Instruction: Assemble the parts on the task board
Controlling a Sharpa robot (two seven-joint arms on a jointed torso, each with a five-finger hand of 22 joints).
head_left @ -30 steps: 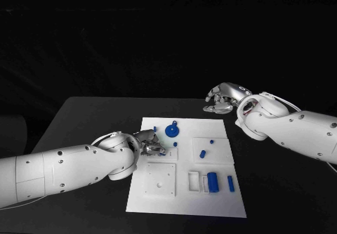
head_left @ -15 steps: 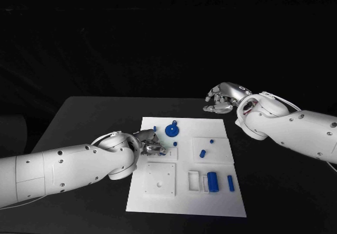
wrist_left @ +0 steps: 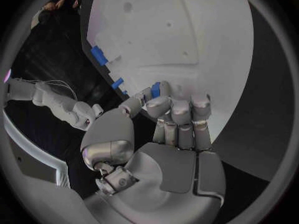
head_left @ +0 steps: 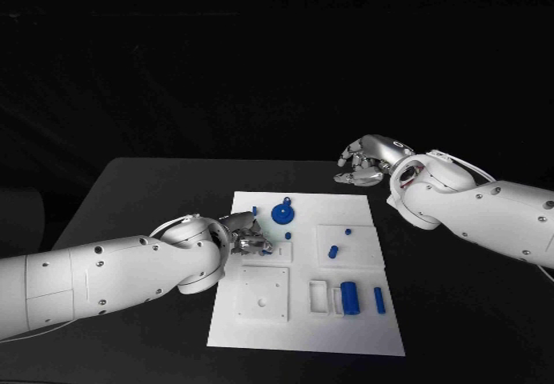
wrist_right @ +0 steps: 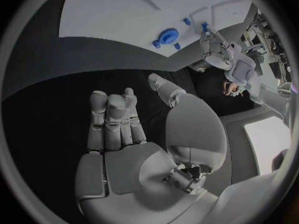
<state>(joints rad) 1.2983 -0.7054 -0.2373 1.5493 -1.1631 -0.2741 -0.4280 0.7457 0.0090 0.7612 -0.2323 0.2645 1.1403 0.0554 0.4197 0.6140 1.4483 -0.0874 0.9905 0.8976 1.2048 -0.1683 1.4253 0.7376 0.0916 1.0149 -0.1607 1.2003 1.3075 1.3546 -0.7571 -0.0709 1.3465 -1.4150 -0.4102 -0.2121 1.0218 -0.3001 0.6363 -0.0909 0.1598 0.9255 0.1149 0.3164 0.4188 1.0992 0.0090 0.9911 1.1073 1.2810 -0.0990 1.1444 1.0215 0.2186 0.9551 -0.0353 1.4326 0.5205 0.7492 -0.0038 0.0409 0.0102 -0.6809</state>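
Note:
The white task board (head_left: 303, 324) lies in the middle of the black table. My left hand (head_left: 246, 235) hovers low over the board's left side, by a small raised square block. It pinches a small blue part (wrist_left: 156, 89) at its fingertips, just above the board (wrist_left: 187, 25). A blue gear (head_left: 283, 214) sits toward the board's far end, and a thick blue cylinder (head_left: 349, 297) and a slim blue peg (head_left: 379, 300) lie on their sides at the near right. My right hand (head_left: 366, 165) hangs over the table beyond the board's far right corner, holding nothing, thumb apart from the fingers (wrist_right: 112, 119).
Small blue pegs (head_left: 332, 252) (head_left: 347, 233) stand on a raised plate at the board's right. A square white plate with a hole (head_left: 263, 294) lies at the near left. Bare black table (head_left: 138, 208) surrounds the board. The gear (wrist_right: 167, 36) and my left hand (wrist_right: 215, 50) also appear in the right wrist view.

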